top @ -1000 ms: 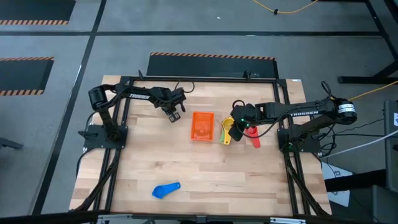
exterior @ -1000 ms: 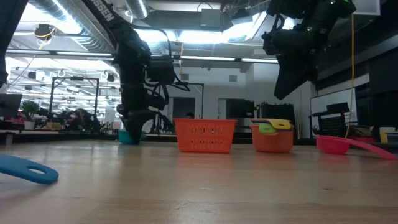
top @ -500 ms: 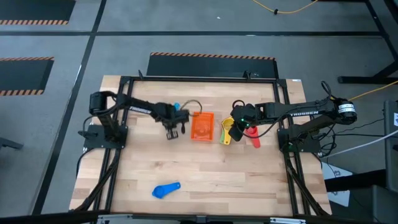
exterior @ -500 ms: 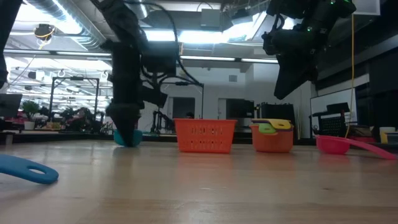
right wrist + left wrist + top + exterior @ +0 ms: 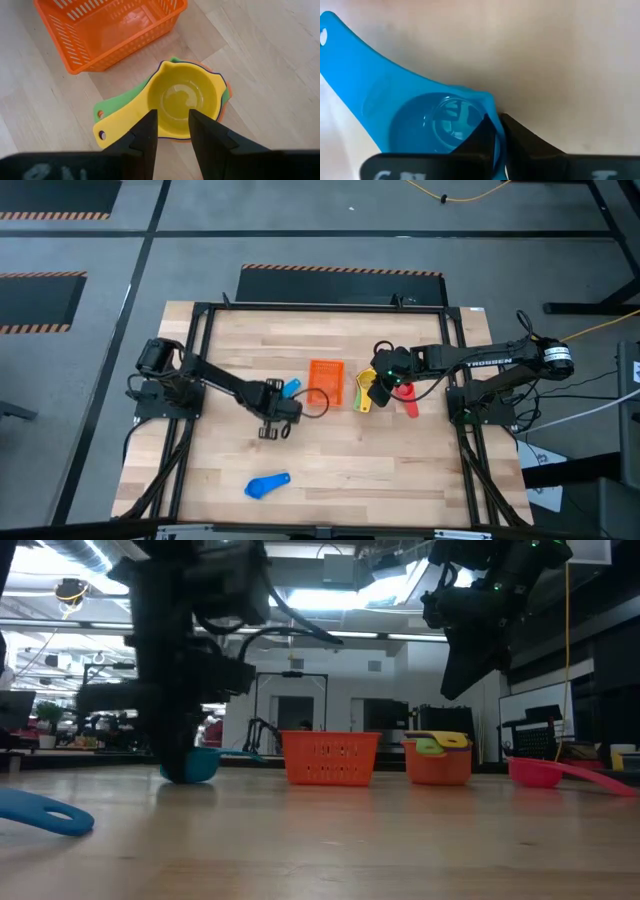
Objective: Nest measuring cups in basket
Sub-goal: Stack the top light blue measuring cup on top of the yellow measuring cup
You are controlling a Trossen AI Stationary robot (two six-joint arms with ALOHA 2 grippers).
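Observation:
My left gripper [image 5: 282, 400] stands just left of the orange basket [image 5: 325, 383], shut on a light blue measuring cup [image 5: 435, 125], whose flat handle [image 5: 291, 387] points toward the basket. In the low view the cup [image 5: 198, 765] sits at tabletop level. My right gripper [image 5: 172, 120] hangs open well above a nested stack [image 5: 365, 392] of yellow, green and orange cups right of the basket, touching none. A red cup [image 5: 410, 405] lies right of the stack, and a blue cup [image 5: 267, 485] lies near the front edge. My left gripper pinches the light blue cup's rim [image 5: 492, 107] on the side away from the handle. One finger [image 5: 480, 137] is inside the bowl and one outside. The fingers come from above, pointing steeply down. The cup stays upright; whether it clears the wood I cannot tell.
The basket [image 5: 330, 757] stands upright with its open top up, and its inside [image 5: 110, 30] holds no cups. Bare wood lies in front of it and between it and the blue cup [image 5: 45, 812]. Black frame rails run along the table's left and right sides.
My left arm has swung from the far left of the basket toward the table's near edge, rolling as it went. The light blue cup has come with it and now stands nearer, beside the basket's left front.

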